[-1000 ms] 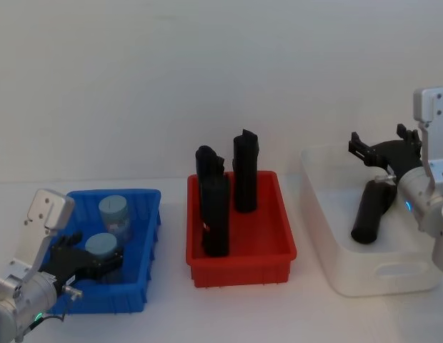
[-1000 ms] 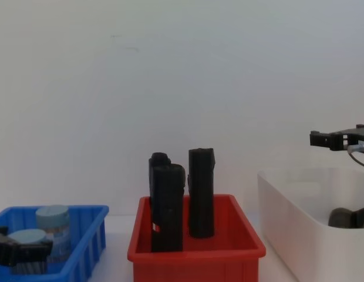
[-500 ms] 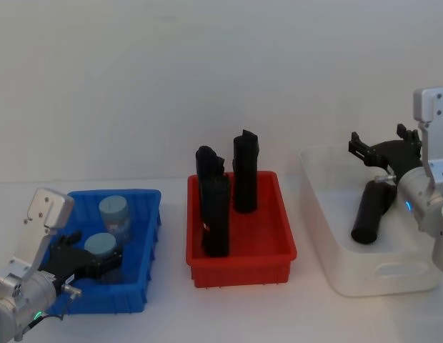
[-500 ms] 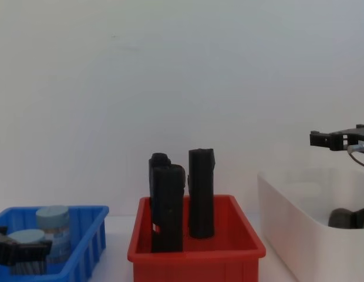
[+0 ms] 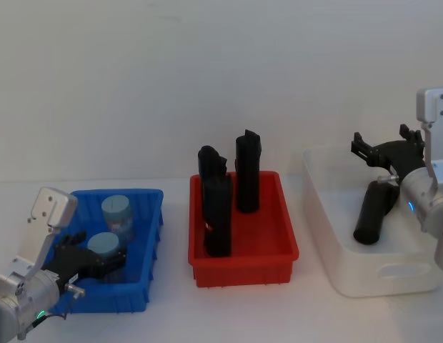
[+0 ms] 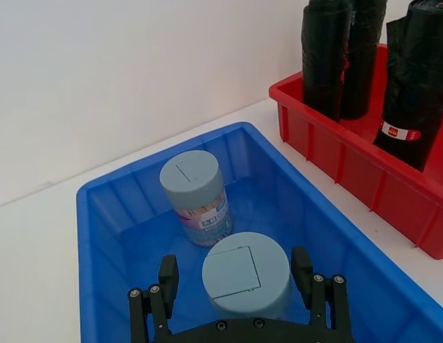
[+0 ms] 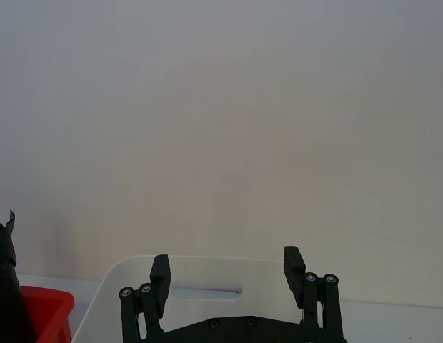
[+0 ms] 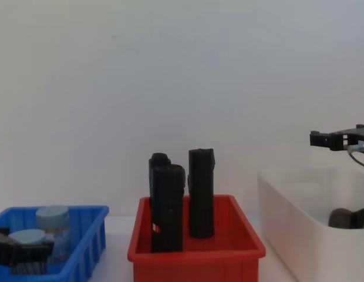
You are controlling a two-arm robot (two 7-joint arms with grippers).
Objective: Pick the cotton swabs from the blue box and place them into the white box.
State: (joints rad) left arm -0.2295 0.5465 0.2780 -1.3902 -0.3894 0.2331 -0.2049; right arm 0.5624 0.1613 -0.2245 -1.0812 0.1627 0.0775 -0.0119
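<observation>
Two tubs of cotton swabs stand in the blue box (image 5: 148, 236) at the left. My left gripper (image 5: 107, 261) is inside the box, open, with one finger on each side of the nearer tub (image 6: 246, 275), lid (image 5: 103, 244) up. The farther tub (image 6: 195, 187) stands free behind it (image 5: 116, 213). The white box (image 5: 393, 275) is at the right. My right gripper (image 5: 380, 140) hovers open above its back rim (image 7: 207, 275), holding nothing.
A red bin (image 5: 243, 259) sits between the two boxes with tall black rolls (image 5: 218, 214) standing in it. Another black roll (image 5: 371, 213) lies tilted inside the white box. A plain wall closes off the back of the table.
My left gripper has stayed around the nearer tub. The right arm and the tubs have not moved.
</observation>
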